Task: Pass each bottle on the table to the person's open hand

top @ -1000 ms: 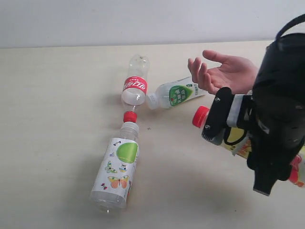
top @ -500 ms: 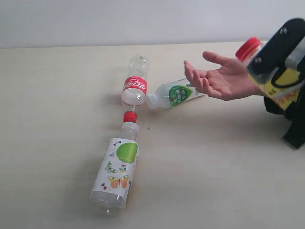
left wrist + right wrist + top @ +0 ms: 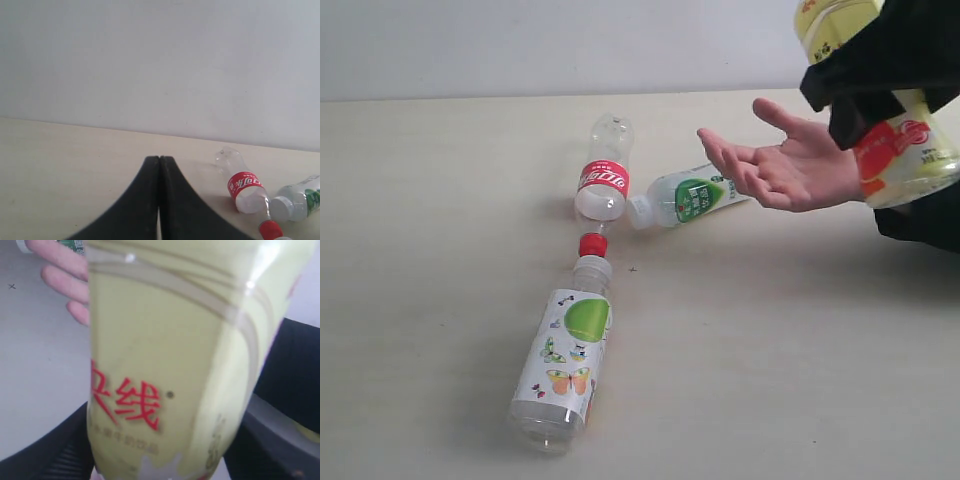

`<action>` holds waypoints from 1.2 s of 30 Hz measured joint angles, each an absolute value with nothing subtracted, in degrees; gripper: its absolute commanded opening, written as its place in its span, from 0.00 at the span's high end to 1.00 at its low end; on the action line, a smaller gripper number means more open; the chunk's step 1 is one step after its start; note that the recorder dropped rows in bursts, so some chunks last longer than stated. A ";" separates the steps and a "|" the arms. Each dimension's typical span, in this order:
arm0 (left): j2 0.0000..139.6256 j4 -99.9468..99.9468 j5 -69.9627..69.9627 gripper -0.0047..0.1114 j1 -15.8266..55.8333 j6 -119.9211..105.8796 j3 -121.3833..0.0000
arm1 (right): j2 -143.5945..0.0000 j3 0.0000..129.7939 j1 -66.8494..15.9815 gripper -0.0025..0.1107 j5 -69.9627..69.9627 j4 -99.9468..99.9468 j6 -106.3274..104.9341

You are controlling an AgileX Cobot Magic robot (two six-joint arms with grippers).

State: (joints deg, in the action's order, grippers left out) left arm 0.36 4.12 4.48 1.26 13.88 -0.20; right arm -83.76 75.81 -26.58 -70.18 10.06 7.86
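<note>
My right gripper (image 3: 876, 84) is shut on the yellow-green bottle (image 3: 910, 150) and holds it in the air above and to the right of the person's open hand (image 3: 780, 168). In the right wrist view the bottle (image 3: 175, 365) fills the space between the black fingers (image 3: 55, 450), with the hand's fingers (image 3: 62, 277) beyond it; its cap is out of view. On the table (image 3: 440, 250) lie the clear red-label bottle (image 3: 604, 176), the green-white-label bottle (image 3: 691, 197) and the large butterfly-label bottle (image 3: 566, 350). My left gripper (image 3: 159, 160) is shut and empty, away from the red-label bottle (image 3: 244, 185).
A plain white wall (image 3: 520, 40) runs behind the table's far edge. The person's black sleeve (image 3: 925, 220) is at the right edge. The three lying bottles form a loose line from the middle toward the front.
My right gripper has risen with the yellow-green bottle from low at the front right to above the hand. The hand has reached slightly further left. The lying bottles have not moved.
</note>
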 measured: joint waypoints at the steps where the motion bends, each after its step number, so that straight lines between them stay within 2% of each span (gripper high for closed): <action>1: 0.36 4.12 4.48 0.96 1.26 13.88 -0.20 | -85.83 76.78 -26.12 0.98 -70.18 9.57 7.52; 13: 0.36 4.12 4.48 0.96 1.26 13.88 -0.20 | -105.20 81.91 -25.56 0.98 -70.18 8.73 6.09; 26: 0.36 4.12 4.48 0.96 1.26 13.88 -0.20 | -107.62 82.20 -25.56 0.96 -70.09 8.52 5.85; 29: 0.36 4.12 4.48 0.96 1.26 13.88 -0.20 | -107.62 82.20 -25.56 0.87 -70.09 8.52 5.85; 31: 0.36 4.12 4.48 0.96 1.26 13.88 -0.20 | -107.62 82.20 -25.56 0.77 -70.09 8.64 5.85; 34: 0.36 4.12 4.48 0.96 1.26 13.88 -0.20 | -107.62 82.20 -25.56 0.56 -70.09 8.64 5.85; 35: 0.36 4.12 4.48 0.96 1.26 13.88 -0.20 | -107.62 82.20 -25.56 0.44 -70.09 8.64 5.85; 36: 0.36 4.12 4.48 0.96 1.26 13.88 -0.20 | -107.62 82.20 -25.56 0.39 -70.09 8.64 5.85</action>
State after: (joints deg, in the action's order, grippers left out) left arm 0.36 4.12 4.48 1.26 13.88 -0.20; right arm -107.62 82.20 -25.56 -70.09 8.64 5.85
